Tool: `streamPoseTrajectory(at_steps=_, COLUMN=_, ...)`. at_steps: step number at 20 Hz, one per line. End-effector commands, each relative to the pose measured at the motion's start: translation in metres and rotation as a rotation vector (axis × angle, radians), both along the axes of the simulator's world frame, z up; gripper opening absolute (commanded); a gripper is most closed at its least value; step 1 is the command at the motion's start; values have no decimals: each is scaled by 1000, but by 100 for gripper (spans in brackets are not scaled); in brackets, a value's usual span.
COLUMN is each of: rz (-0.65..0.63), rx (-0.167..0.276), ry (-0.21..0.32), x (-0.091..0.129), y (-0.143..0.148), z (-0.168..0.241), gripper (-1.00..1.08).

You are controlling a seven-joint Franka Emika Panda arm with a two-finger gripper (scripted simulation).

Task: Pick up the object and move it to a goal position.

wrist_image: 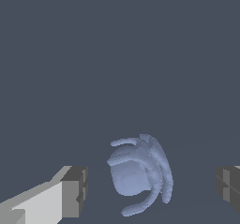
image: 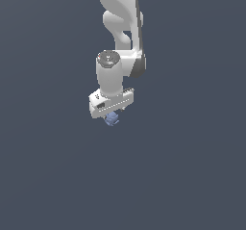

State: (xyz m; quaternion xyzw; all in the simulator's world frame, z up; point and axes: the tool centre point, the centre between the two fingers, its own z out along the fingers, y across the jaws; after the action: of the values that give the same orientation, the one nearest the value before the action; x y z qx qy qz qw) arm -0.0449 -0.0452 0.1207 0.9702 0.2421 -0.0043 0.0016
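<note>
The object (wrist_image: 138, 174) is a small blue-grey lumpy body with thin curved legs, lying on the dark grey floor. In the wrist view it sits between my two dark finger pads (wrist_image: 75, 190), with a clear gap on each side. My gripper (wrist_image: 152, 188) is open and touches nothing. In the exterior view the white hand hangs straight down over the object (image: 112, 119), which peeks out just below it; the gripper (image: 113, 114) fingers are mostly hidden by the hand there.
The white arm (image: 120, 22) rises from the hand to the top of the exterior view. Plain dark grey floor (image: 192, 176) spreads on every side.
</note>
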Motion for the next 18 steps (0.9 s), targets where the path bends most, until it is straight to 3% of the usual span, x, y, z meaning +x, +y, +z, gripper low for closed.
streamPoseTrajectory(at_steps=1, rz=60, rx=1, ry=-1, x=-6, y=-5, z=-7, gripper=100)
streamPoseTrajectory(at_steps=9, rz=203, rx=4, ry=-5, x=-21, y=-15, z=-22, gripper=100)
streamPoseTrajectory(at_steps=18, rz=273, rx=6, ry=-7, x=-29, y=-19, z=-29, gripper=100)
